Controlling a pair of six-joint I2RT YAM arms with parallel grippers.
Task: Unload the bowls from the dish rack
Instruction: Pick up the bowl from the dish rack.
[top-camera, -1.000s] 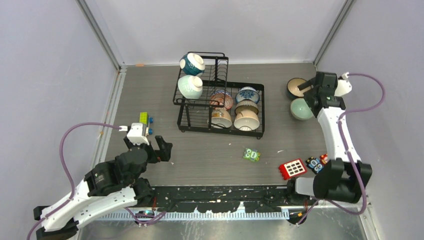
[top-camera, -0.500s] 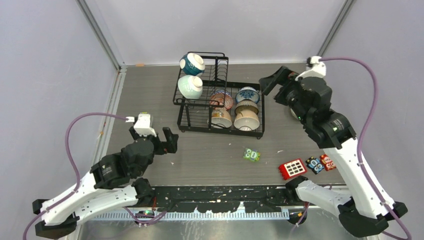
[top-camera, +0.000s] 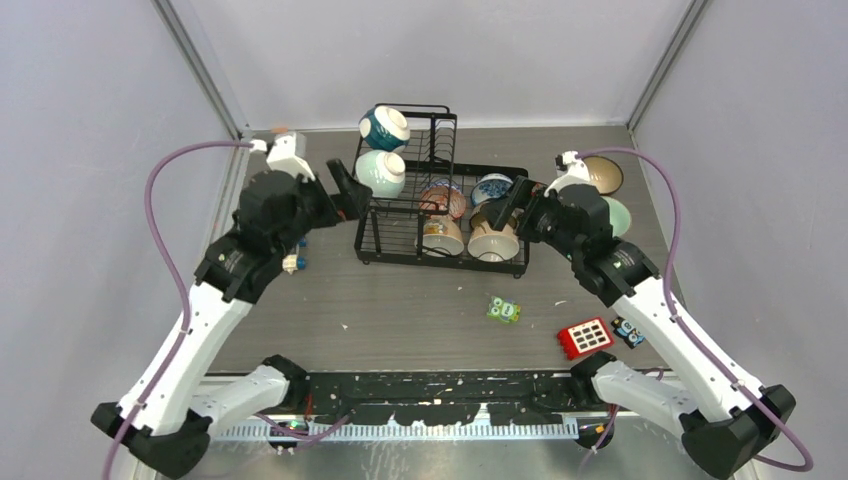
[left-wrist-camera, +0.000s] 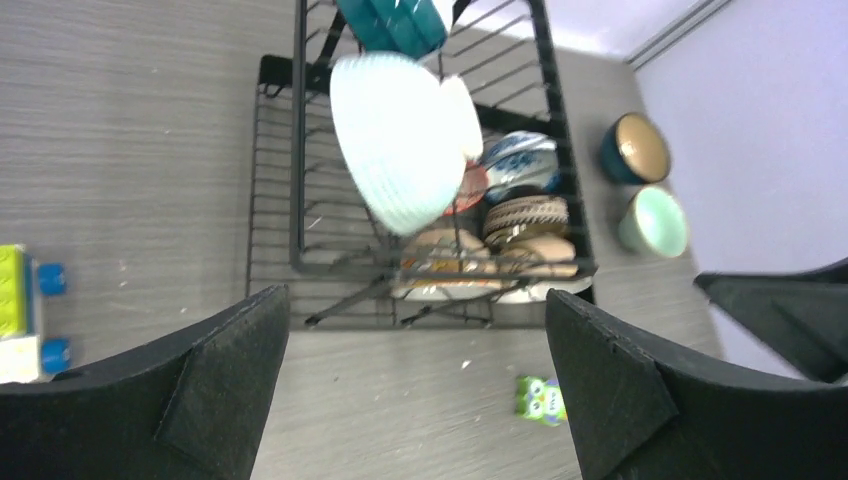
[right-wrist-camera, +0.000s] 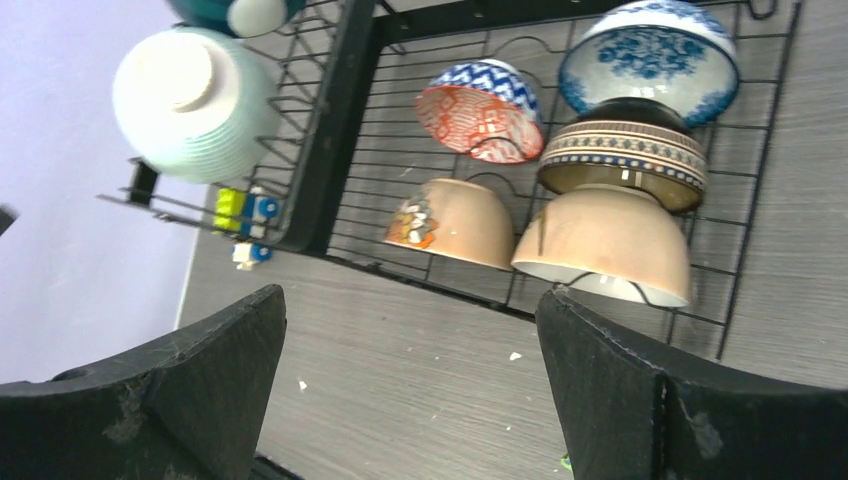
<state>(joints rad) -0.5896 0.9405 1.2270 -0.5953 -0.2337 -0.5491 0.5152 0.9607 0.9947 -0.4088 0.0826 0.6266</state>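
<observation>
The black wire dish rack (top-camera: 440, 262) stands at the table's back middle. Its upper basket holds a dark teal bowl (top-camera: 385, 127) and a mint bowl (top-camera: 381, 173). Its lower tray holds a reddish patterned bowl (top-camera: 443, 200), a blue-patterned bowl (top-camera: 493, 187), a brown banded bowl (right-wrist-camera: 625, 160) and two cream bowls (top-camera: 441, 236) (top-camera: 492, 241). My left gripper (top-camera: 338, 200) is open and empty beside the upper basket's left side. My right gripper (top-camera: 512, 208) is open and empty at the rack's right edge. A teal bowl with a tan inside (top-camera: 603, 174) and a mint bowl (top-camera: 617, 215) sit on the table to the right.
A green owl block (top-camera: 503, 309) lies in front of the rack. A red block (top-camera: 585, 338) and small toy blocks (top-camera: 628, 330) lie at the front right. A blue-and-white block (top-camera: 292, 262) lies under my left arm. Grey walls close the back and sides.
My left gripper has risen from the front left to the rack's left side. My right gripper has swung left from the two bowls on the table to the rack's right edge. Both stayed open.
</observation>
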